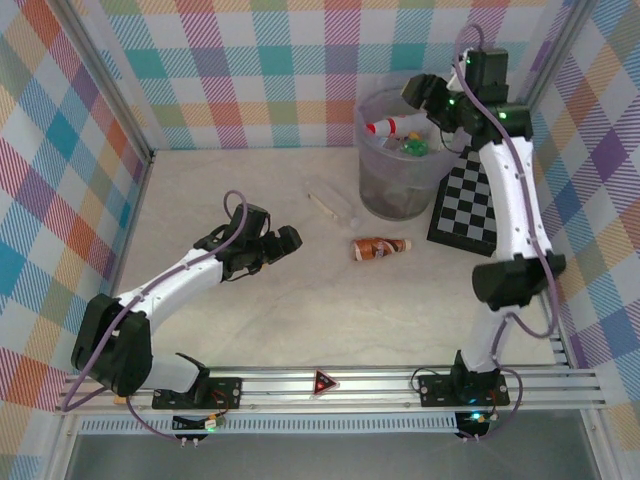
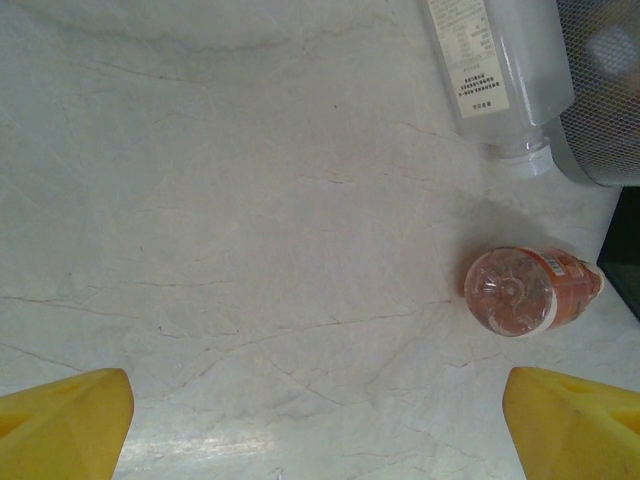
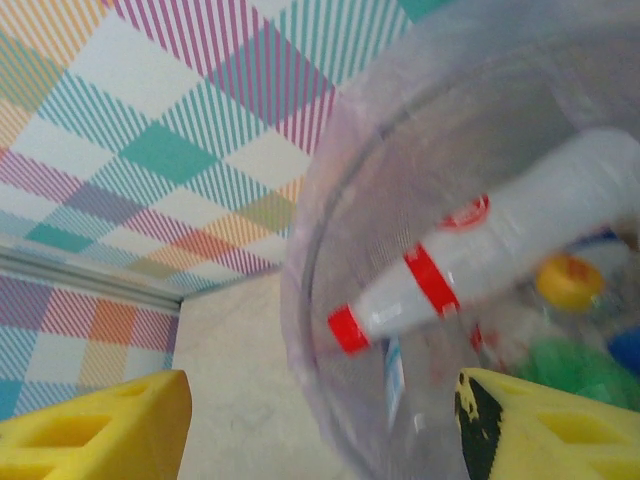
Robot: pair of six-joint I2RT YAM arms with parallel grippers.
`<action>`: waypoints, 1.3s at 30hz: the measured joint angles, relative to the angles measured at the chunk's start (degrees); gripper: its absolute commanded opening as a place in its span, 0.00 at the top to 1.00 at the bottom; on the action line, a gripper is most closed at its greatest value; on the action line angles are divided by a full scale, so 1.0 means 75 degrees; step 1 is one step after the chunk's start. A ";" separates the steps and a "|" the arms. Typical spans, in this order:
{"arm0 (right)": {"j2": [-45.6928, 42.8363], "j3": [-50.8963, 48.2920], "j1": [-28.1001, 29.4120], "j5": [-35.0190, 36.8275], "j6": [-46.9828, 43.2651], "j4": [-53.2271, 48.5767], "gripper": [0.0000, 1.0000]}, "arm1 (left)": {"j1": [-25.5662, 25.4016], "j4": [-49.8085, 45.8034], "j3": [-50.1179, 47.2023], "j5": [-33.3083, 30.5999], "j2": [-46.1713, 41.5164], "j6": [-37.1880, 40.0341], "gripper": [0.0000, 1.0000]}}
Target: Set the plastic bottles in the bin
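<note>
My right gripper [image 1: 425, 95] hangs over the bin [image 1: 395, 195], open, its yellow fingers [image 3: 110, 430] apart with nothing between them. A white bottle with a red cap [image 3: 480, 260] lies blurred and tilted inside the bin's mouth [image 3: 330, 200], clear of the fingers, above a green bottle [image 3: 570, 365] and a yellow-capped one [image 3: 565, 280]. My left gripper [image 1: 280, 245] hovers open over the bare table [image 2: 250, 200]. A brown-labelled bottle [image 2: 525, 290] lies on its side to its right [image 1: 380, 247]. A clear bottle [image 2: 495, 70] lies near the bin's foot [image 1: 332, 205].
A black-and-white chequered board [image 1: 465, 205] leans right of the bin. Plaid walls close the table at the back and both sides. The bin's mesh-like wall [image 2: 605, 100] stands just beyond the clear bottle.
</note>
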 measured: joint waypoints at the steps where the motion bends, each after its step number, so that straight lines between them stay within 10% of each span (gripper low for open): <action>1: -0.0379 -0.0431 0.0000 0.0003 0.0012 -0.0017 0.29 | 0.0000 0.0038 0.0000 0.0000 0.0023 0.0000 0.05; 15: -0.4074 -0.6426 0.0766 0.0699 0.1291 0.0035 0.25 | 0.0017 0.0079 0.0425 0.0000 0.0458 0.0198 0.03; 39: -0.2334 -0.9431 0.2171 0.1562 0.5237 0.2894 0.07 | 0.0073 0.0044 0.0460 -0.0026 0.0501 0.0198 0.02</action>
